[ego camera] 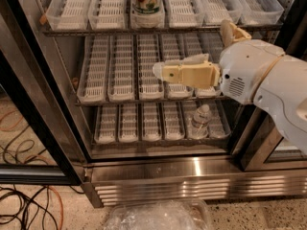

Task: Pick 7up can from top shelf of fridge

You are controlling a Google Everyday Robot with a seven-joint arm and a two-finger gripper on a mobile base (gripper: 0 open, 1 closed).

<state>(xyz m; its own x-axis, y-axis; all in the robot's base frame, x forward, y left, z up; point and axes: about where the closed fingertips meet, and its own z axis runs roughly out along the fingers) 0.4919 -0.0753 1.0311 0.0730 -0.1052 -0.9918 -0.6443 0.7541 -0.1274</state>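
We have the 7up can, a whitish-green aluminium can with green lettering and a red spot [147, 4], standing in the third lane from the left on the top shelf, a wire rack lined with translucent white slotted trays [72, 8]. Its top is cut off by the frame edge.

The cream two-finger gripper [160, 71] hangs in front of the middle tray-lined shelf [124, 80], pointing left, well below the can and slightly to its right. It is fully apart.

Risks we see:
- A straight rise probably clips the top shelf's front wire or a tray lip, which would jolt the rack and tip the can.
- The lane walls hug the can, so an off-centre approach likely jams on a wall or shoves the can backward.
- The thin wall may dent or slip if we squeeze high.
- The small clear plastic water bottle [199, 121] on the bottom shelf is a wrong target.
- The bulky white wrist [249, 68] sits near the right frame of the large steel-based display fridge [192, 171], so a swing could strike it.
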